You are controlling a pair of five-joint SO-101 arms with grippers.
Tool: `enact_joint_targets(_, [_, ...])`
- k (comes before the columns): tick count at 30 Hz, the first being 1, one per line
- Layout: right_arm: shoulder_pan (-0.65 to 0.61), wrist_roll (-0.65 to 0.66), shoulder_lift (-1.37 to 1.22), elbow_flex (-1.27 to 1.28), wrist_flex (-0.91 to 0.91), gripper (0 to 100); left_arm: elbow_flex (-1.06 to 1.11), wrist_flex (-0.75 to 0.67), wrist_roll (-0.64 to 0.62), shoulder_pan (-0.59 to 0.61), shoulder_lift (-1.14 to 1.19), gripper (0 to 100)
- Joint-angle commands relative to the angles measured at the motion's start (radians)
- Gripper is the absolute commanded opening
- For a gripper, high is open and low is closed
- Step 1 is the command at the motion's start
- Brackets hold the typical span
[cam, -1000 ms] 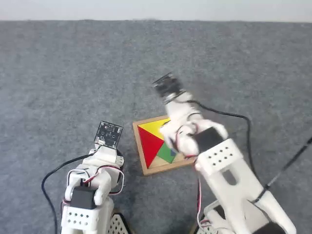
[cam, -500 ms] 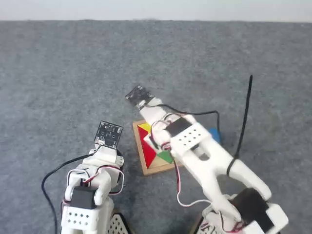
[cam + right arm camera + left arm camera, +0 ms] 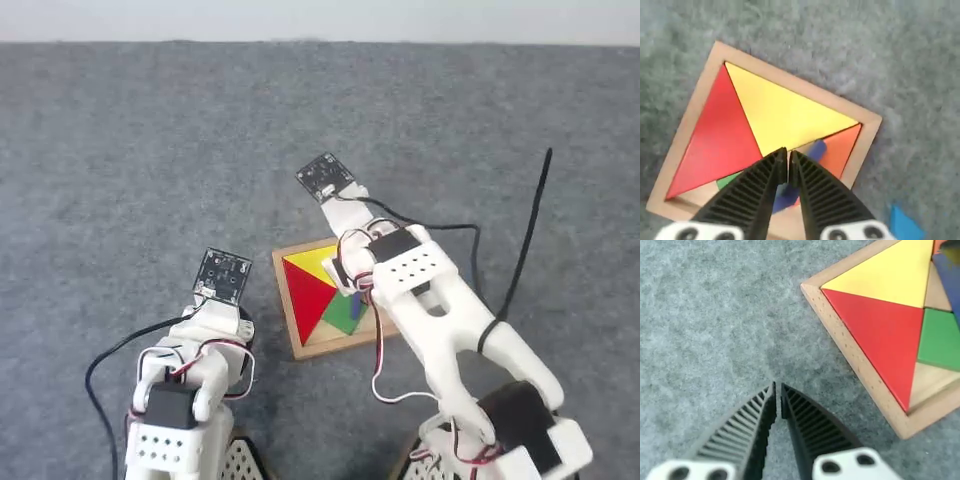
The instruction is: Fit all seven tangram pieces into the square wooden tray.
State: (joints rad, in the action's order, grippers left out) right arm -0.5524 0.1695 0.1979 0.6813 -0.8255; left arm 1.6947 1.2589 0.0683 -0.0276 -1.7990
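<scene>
Left gripper (image 3: 778, 386): pinched to a hairline slit, gripping nothing, hanging over grey carpet (image 3: 715, 315). Ahead of its tips and off to one side, the square wooden tray (image 3: 858, 357), not touching.

Right gripper (image 3: 788, 151): likewise closed to a thin slit, nothing seen clamped, poised over the tray. Just beyond the tips, yellow triangle (image 3: 785, 115), with red triangle (image 3: 715, 137) alongside. Beside one jaw, orange piece (image 3: 840, 150). Beneath both jaws, dark blue piece (image 3: 816, 148). Out on the carpet, light blue piece (image 3: 902, 222).
</scene>
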Motion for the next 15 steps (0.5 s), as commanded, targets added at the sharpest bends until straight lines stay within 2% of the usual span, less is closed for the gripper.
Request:
enact_joint_targets(1, [0.024,0.015,0.005,0.002,0.021,0.6,-0.010,0.003,0.003,0.005,-0.018,2])
enact_joint_targets(15, [0.071,0.015,0.018,0.084,0.025,0.6,-0.010,0.003,0.003,0.005,-0.018,2])
